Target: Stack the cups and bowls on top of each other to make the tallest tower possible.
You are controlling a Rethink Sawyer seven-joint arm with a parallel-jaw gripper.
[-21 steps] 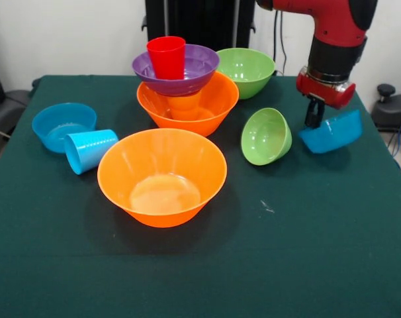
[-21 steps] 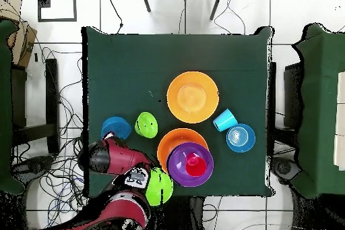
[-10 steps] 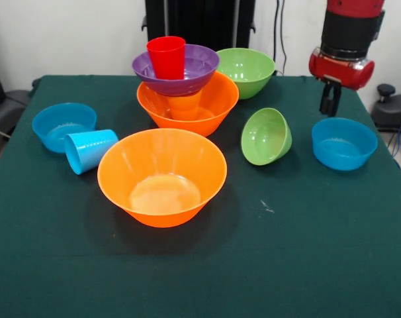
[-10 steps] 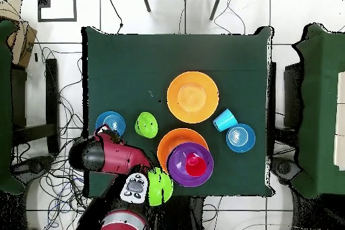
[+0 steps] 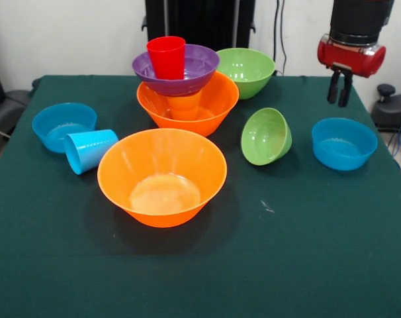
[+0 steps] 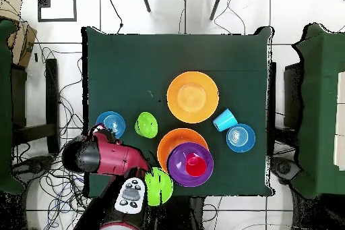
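Since 0.5 s ago the gripper has risen further at the upper right of the front view, above the small blue bowl, which now stands upright on the table. Overhead, the arm hides the gripper. It hangs empty, fingers slightly parted, touching nothing. The tower stands upper centre, red cup topmost.

Your claw hangs above the worktop, clear of the small blue bowl below it. The near half of the worktop lies bare. Further in, the tilted green bowl, large orange bowl and tower crowd the middle.
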